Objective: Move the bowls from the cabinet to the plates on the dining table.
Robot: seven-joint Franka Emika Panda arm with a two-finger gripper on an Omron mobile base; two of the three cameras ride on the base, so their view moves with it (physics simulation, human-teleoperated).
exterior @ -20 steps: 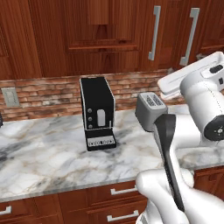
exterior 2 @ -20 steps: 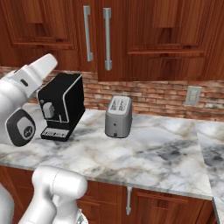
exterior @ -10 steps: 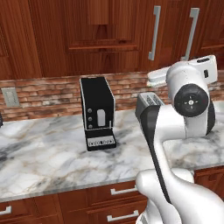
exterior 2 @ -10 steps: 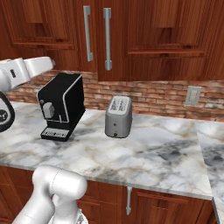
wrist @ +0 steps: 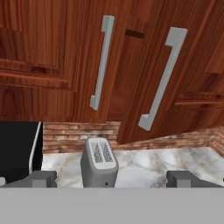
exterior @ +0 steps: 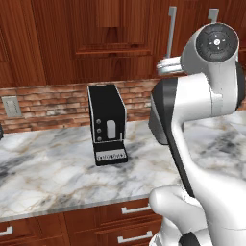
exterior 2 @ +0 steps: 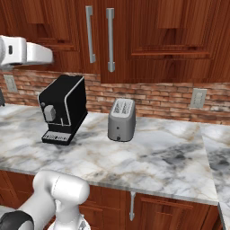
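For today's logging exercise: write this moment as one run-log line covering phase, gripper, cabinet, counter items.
phase: approaching cabinet | gripper: open, holding nothing | doors: right one ajar, bowls unseen | counter: toaster, coffee machine

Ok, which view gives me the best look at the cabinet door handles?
The hand view: both silver bar handles run full length on the cabinet doors, above the toaster. The right base view also shows the pair, smaller and further off. The left base view has them partly hidden behind the arm.
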